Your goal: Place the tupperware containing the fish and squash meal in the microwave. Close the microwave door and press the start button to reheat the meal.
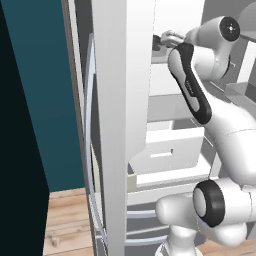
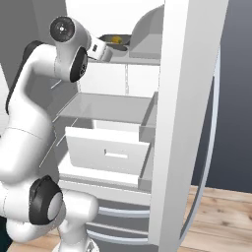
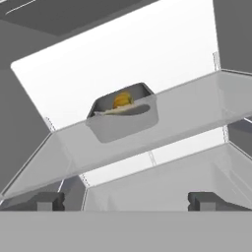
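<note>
Tupperware [image 3: 124, 118] sits on an upper glass shelf [image 3: 187, 106] inside an open white refrigerator, close to the shelf's back edge and near the white back wall [image 3: 123, 54]. It is a shallow grey container with rounded corners, and the fish and squash meal [image 3: 122, 100] shows as a yellow-orange lump above a pale strip inside it. In the right base view the same container [image 2: 114, 40] appears on the top shelf with the yellow food [image 2: 116, 39] visible, just beyond the arm's wrist. The gripper [image 3: 127, 201] points at the shelf from in front and slightly below; its two dark fingertips [image 3: 45, 201] stand far apart, spread wide with nothing between them, and they are apart from the container. Below the top shelf lie a second glass shelf [image 2: 106, 106] and a white drawer [image 2: 106, 155] pulled partly forward. The open fridge door [image 2: 184, 123] stands edge-on at the right of the right base view.
</note>
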